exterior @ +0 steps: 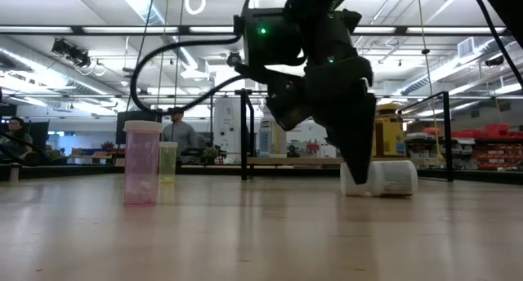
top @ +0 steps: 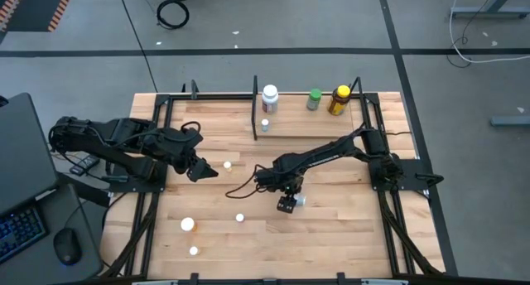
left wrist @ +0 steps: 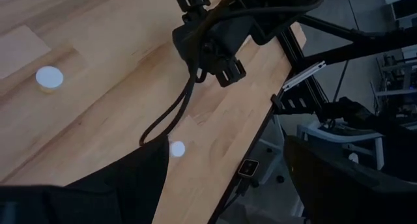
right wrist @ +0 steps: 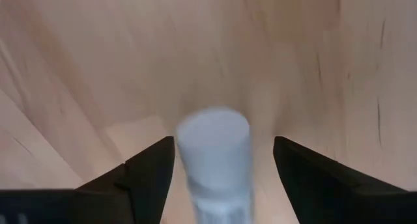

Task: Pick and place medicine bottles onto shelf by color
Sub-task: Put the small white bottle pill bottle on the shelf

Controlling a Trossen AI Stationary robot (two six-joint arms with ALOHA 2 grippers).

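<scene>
Down on the counter (top: 331,235), a white bottle (exterior: 391,178) on its side, long axis flat along the wood, cap end pointing away from the wrist camera. Right hand (top: 287,204) straddling it, fingers (right wrist: 146,175) spread on either side with gaps showing, not clamped. Seen only from the wrist: bottle (right wrist: 214,155) centred between the fingers. Seen only from the low view: bottle resting on the wood, partly behind one dark finger. Seen only from above: three larger bottles upright on the shelf (top: 290,134). Left hand (top: 201,167) released, hovering apart.
</scene>
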